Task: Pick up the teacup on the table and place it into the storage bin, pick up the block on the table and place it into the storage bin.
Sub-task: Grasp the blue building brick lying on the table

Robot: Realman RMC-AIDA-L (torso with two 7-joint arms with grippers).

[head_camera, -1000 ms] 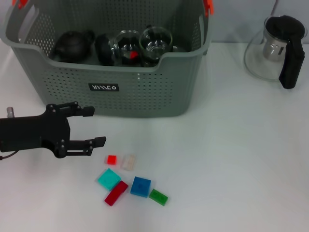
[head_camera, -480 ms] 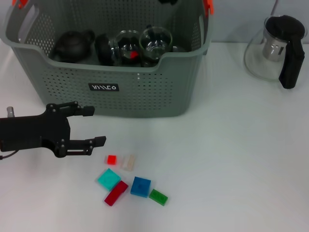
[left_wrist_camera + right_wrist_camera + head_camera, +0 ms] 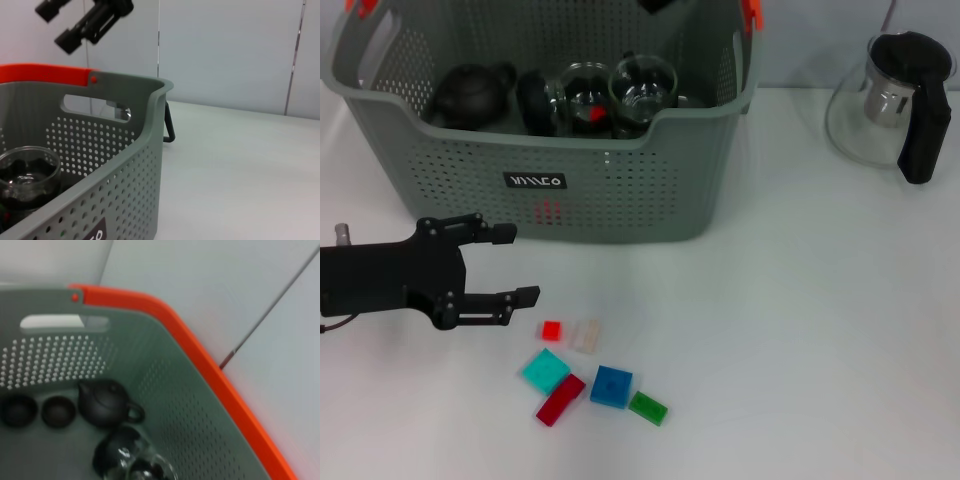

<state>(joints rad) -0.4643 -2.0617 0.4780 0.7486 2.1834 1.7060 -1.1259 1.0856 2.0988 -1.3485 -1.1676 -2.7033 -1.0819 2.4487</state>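
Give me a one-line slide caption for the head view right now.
Open left gripper hovers beside scattered coloured blocks, in front of the storage bin holding dark teaware.

Left claw hovers spread wide; right claw hangs high.

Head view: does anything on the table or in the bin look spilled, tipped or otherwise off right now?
Nothing stands out. The storage bin sits upright with dark teaware and glass cups inside; the coloured blocks lie loosely on the table beside the open left gripper. The glass pitcher stands upright.
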